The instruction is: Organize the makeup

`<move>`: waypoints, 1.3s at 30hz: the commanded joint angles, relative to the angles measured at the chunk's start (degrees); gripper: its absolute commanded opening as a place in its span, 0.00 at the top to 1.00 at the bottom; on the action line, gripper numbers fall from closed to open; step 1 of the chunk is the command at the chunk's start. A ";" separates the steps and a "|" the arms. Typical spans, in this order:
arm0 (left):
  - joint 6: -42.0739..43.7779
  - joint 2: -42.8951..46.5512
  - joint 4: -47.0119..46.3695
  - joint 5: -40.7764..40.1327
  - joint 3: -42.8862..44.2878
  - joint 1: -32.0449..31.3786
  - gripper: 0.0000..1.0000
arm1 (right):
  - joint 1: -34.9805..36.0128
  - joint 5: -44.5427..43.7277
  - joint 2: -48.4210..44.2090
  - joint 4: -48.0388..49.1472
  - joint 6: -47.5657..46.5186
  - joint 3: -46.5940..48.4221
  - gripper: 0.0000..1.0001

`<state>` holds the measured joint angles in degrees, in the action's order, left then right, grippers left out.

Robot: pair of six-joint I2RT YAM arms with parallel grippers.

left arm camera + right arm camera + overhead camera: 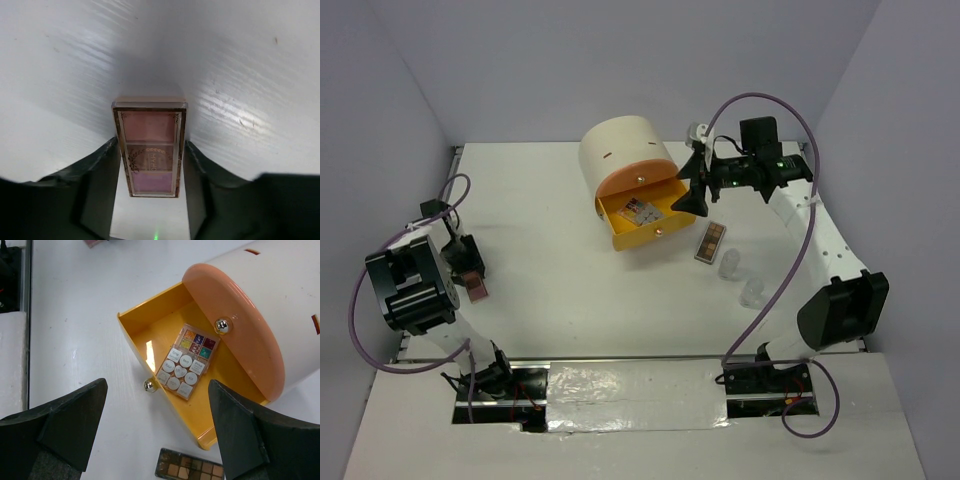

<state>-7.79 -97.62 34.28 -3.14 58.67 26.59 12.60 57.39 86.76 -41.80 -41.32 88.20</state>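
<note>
One job is looking done: a square palette (pixel 187 360) with little colour squares is lying inside the open yellow drawer (pixel 145 325), right under the right end effector (pixel 157 387). That end effector is hanging wide open and is holding nothing.

More is waiting. A long brown palette (pixel 190 470) is lying on the desk (pixel 550 200) just beside the right end effector, outside the drawer. Two clear little bottles (pixel 730 263) are standing a bit further from it, next to its arm.

Far away from the drawer, the left end effector (pixel 151 150) is gripping a pink palette (pixel 150 127). Its fingers (pixel 107 170) are pressing on both long sides, about half open. The palette is looking flat on the desk, not lifted. It is still needing a ride to the drawer. No sponges are showing.

The desk is white and a little scratched, with light shining on it. A crinkly silver strip (pixel 630 395) is running along the near edge. Plain pale grey walls (pixel 620 60) are standing around three sides.
</note>
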 commanded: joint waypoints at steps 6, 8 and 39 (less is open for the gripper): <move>-1.08 5.77 -6.07 6.01 -3.48 0.39 0.75 | -1.70 -2.71 -6.51 3.65 4.66 -3.12 0.13; -1.78 9.98 -7.03 9.80 -4.53 0.13 0.78 | -2.23 -4.46 -7.74 5.75 6.59 -4.35 0.16; 20.09 7.55 -18.55 -0.90 29.47 -65.43 0.71 | -15.23 -16.26 -9.95 13.24 34.03 -14.82 0.40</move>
<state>8.86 -88.27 16.45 -0.32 84.77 -38.44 -1.39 40.10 75.90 -28.05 -9.54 73.47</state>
